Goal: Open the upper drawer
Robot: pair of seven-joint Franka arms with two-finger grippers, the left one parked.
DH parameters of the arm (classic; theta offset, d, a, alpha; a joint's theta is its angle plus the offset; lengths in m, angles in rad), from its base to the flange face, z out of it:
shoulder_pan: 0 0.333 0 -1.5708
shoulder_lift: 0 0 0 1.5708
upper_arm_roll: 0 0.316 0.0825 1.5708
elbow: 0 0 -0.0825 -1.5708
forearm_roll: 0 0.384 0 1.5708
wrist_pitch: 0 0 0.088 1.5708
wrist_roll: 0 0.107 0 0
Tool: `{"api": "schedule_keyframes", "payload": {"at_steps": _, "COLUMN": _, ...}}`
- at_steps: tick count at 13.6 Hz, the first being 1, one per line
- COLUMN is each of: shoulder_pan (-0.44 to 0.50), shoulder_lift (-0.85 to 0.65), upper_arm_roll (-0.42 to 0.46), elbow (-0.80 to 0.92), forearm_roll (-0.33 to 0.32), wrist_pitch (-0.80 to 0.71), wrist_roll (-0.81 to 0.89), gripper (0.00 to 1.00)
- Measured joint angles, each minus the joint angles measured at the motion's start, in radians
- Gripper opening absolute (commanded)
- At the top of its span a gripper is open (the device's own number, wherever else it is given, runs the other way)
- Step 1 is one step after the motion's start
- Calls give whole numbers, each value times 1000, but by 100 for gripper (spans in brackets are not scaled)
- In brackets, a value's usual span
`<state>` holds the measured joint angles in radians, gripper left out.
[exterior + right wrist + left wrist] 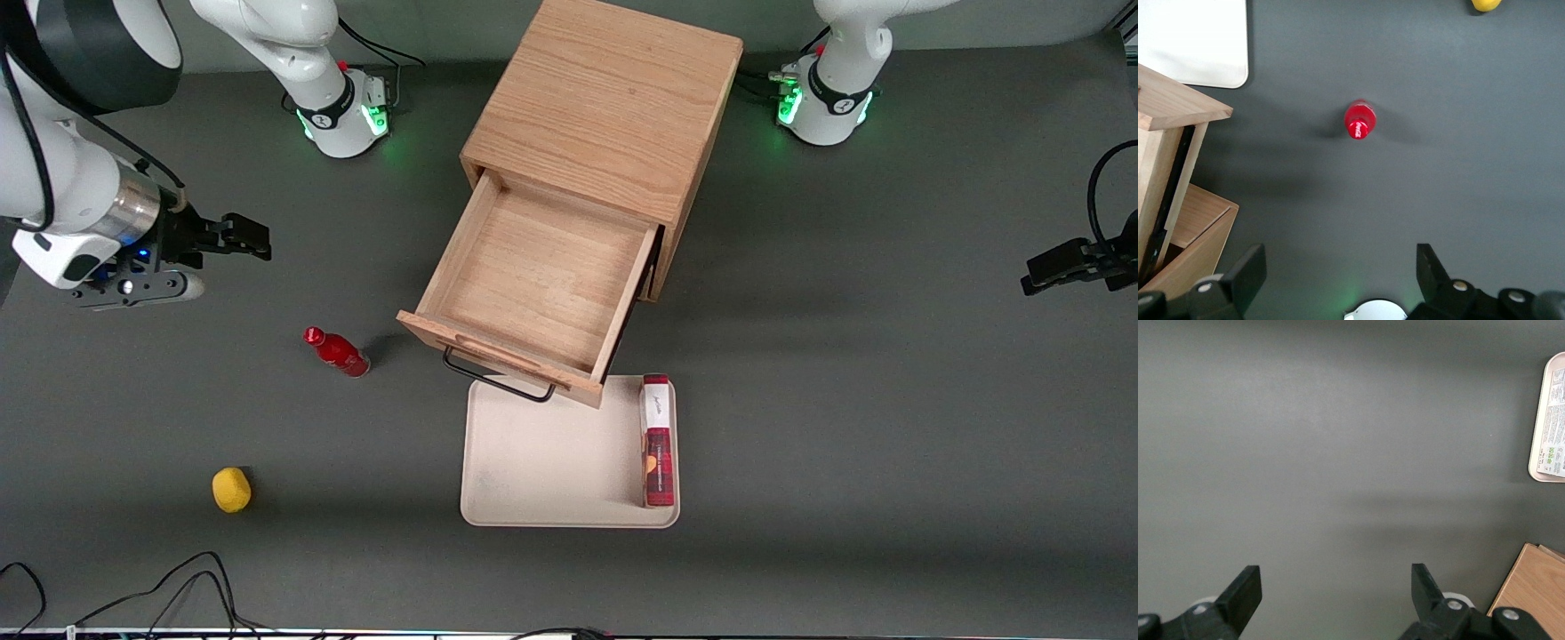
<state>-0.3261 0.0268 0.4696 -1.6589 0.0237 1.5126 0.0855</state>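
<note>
The oak cabinet [605, 98] stands mid-table, its front facing the front camera. The upper drawer [542, 276] is pulled far out and its inside is bare wood. Its thin black wire handle [498, 380] hangs over the edge of a tray. One corner of the drawer front [1171, 107] shows in the right wrist view. My gripper [253, 240] [1338, 267] hovers over the table toward the working arm's end, well apart from the drawer. It is open and nothing is between its fingers.
A cream tray [551, 462] lies in front of the drawer with a red box [656, 444] along one side. A red bottle [338, 351] [1359, 120] stands between my gripper and the drawer. A yellow lump [231, 489] sits nearer the front camera. Cables [178, 578] trail along the front edge.
</note>
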Motion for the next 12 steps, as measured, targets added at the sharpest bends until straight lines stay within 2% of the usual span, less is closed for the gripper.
{"api": "schedule_keyframes", "payload": {"at_steps": 2, "shoulder_pan": 42, "shoulder_lift": -13, "upper_arm_roll": -72, "elbow": 1, "forearm_roll": 2, "wrist_pitch": -19, "wrist_roll": -11, "gripper": 100}}
{"api": "schedule_keyframes", "payload": {"at_steps": 5, "shoulder_pan": 212, "shoulder_lift": -41, "upper_arm_roll": -256, "elbow": 1, "forearm_roll": 3, "wrist_pitch": -52, "wrist_roll": -14, "gripper": 100}}
{"api": "schedule_keyframes", "payload": {"at_steps": 8, "shoulder_pan": 305, "shoulder_lift": -53, "upper_arm_roll": -348, "elbow": 0, "forearm_roll": 3, "wrist_pitch": -64, "wrist_roll": -14, "gripper": 100}}
{"api": "schedule_keyframes", "payload": {"at_steps": 10, "shoulder_pan": 396, "shoulder_lift": -55, "upper_arm_roll": -446, "elbow": -2, "forearm_roll": 4, "wrist_pitch": -65, "wrist_roll": -15, "gripper": 100}}
{"api": "schedule_keyframes", "payload": {"at_steps": 12, "shoulder_pan": 425, "shoulder_lift": -55, "upper_arm_roll": -481, "elbow": -3, "forearm_roll": 4, "wrist_pitch": -66, "wrist_roll": -15, "gripper": 100}}
